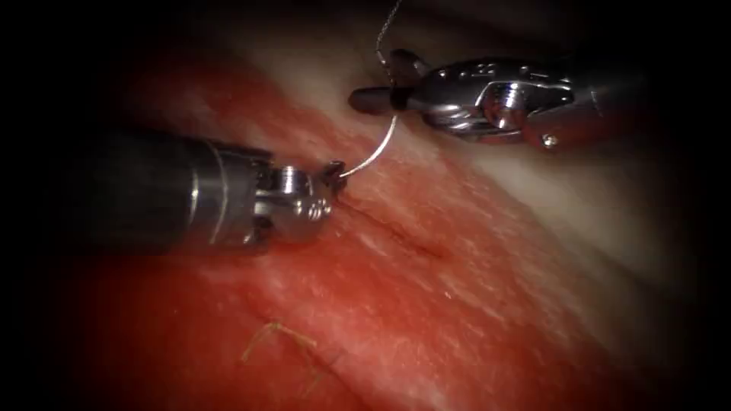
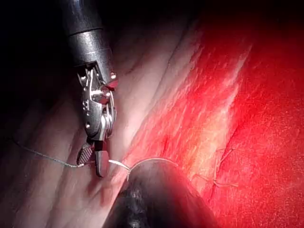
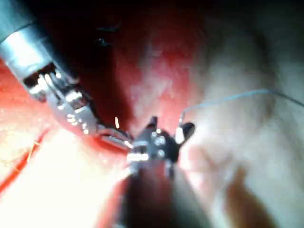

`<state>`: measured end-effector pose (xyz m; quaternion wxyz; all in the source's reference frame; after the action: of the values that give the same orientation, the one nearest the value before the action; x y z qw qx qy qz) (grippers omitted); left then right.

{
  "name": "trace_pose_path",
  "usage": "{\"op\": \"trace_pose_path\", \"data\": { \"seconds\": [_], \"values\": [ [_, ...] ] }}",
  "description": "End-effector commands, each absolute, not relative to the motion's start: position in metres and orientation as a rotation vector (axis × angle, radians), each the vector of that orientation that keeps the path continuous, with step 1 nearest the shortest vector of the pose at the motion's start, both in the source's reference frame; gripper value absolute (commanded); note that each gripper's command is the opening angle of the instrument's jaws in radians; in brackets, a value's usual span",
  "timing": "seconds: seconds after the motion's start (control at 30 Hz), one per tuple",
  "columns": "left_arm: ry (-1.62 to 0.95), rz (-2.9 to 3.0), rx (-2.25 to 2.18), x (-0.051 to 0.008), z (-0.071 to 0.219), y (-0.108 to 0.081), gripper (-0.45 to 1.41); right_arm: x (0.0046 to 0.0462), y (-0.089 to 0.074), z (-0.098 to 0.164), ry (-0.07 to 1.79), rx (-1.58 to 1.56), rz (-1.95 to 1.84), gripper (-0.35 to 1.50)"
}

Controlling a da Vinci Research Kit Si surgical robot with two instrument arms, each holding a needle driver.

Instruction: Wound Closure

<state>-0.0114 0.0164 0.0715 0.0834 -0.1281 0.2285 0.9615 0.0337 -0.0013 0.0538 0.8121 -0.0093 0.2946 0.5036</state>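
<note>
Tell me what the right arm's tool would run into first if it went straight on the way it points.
The right tool points toward picture left, holding the needle near its thread end. Ahead lies pale tissue; it would probably meet that first, though depth is unclear.

polished metal right tool (image 1: 396,97) and left tool (image 1: 329,176); thin shiny steel needle (image 1: 377,150); wet, glistening tissue (image 1: 457,304).

Red, wet-looking tissue (image 1: 426,304) fades to pale cream toward one o'clock. The needle (image 1: 377,148) is silvery, the thread (image 1: 388,27) grey. Both hands, left (image 1: 333,176) and right (image 1: 384,80), are shiny steel with dark tips.
</note>
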Motion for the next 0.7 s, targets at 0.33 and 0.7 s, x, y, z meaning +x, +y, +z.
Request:
{"op": "trace_pose_path", "data": {
  "seconds": [0.33,0.7],
  "values": [
    [0.713,2.88,-0.385,-0.0119,0.0716,0.0161,-0.45,0.0346,-0.0022,0.0552,0.602,0.009,1.065,0.71],
    [0.726,2.883,-0.384,-0.0119,0.0716,0.0162,-0.45,0.0347,-0.0027,0.0554,0.595,0.046,1.105,-0.35]
  ]
}}
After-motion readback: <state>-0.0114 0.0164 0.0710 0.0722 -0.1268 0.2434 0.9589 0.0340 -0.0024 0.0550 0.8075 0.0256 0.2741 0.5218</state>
